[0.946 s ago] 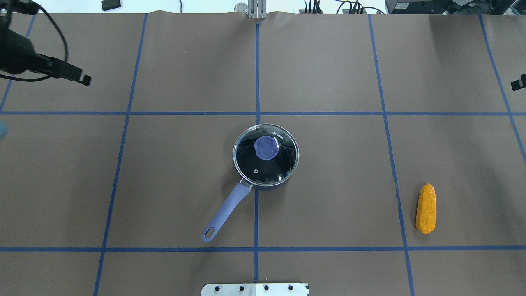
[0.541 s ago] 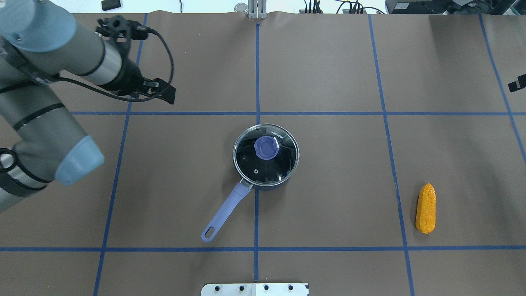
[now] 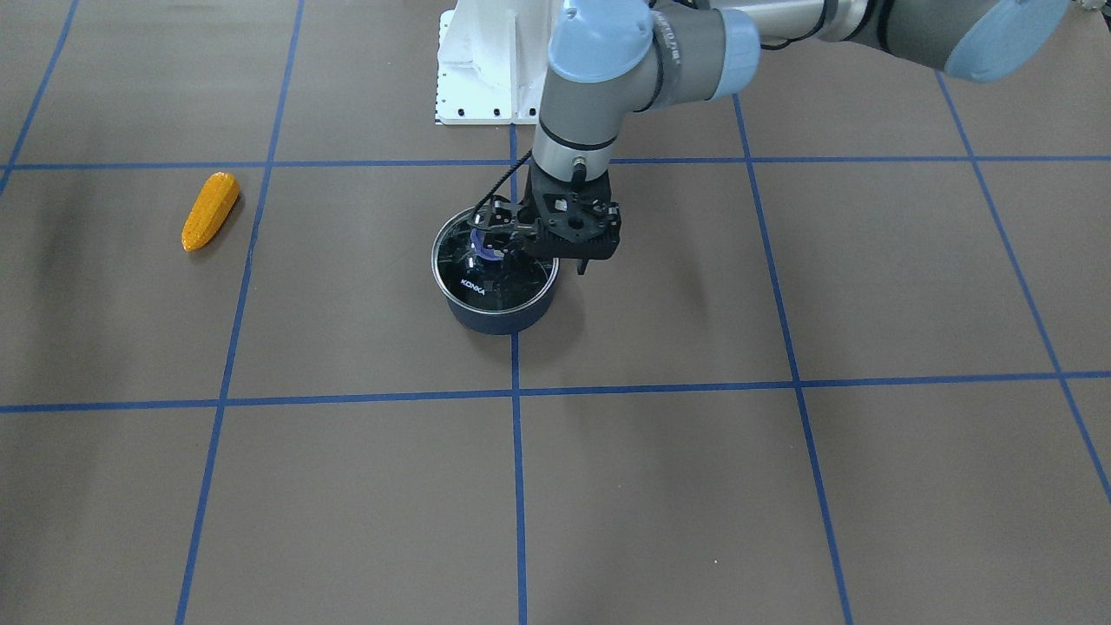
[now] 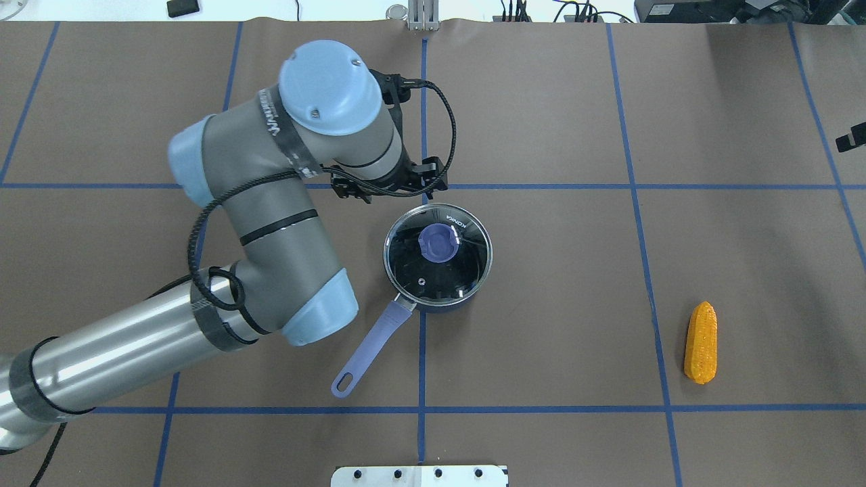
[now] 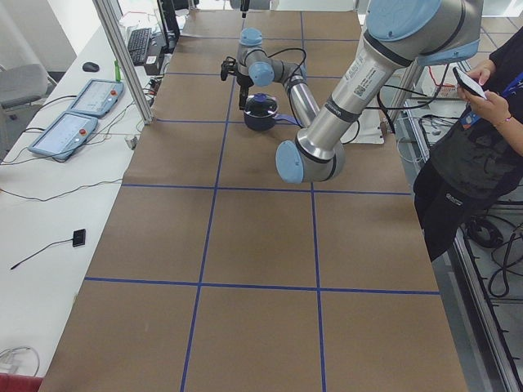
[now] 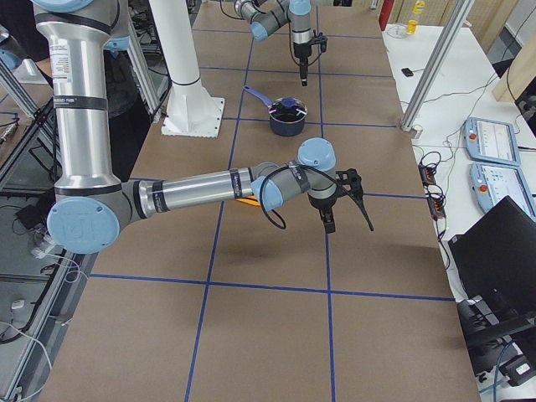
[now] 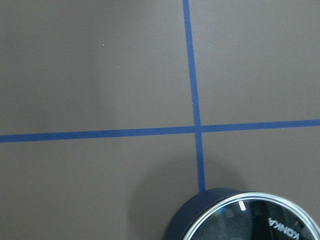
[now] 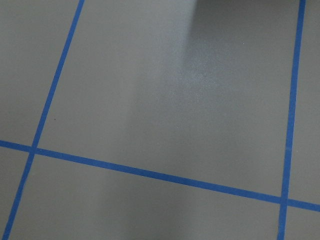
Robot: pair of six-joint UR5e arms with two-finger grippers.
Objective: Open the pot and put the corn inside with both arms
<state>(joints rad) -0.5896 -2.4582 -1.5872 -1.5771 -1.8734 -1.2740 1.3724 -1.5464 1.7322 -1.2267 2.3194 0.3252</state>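
Now my left claw (image 3: 568,236) hangs by the pot lid (image 4: 467,267).
Apart or together, I cannot tell; the corn (image 4: 701,343) lies far off.

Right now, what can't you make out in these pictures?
- Left gripper: open or shut unclear; overhead, the left arm covers it.
- Right gripper: cut off by the overhead view's right edge.
- Corn: right side view, mostly hidden behind the right arm.
- Pot contents: dark reflective lid hides them.
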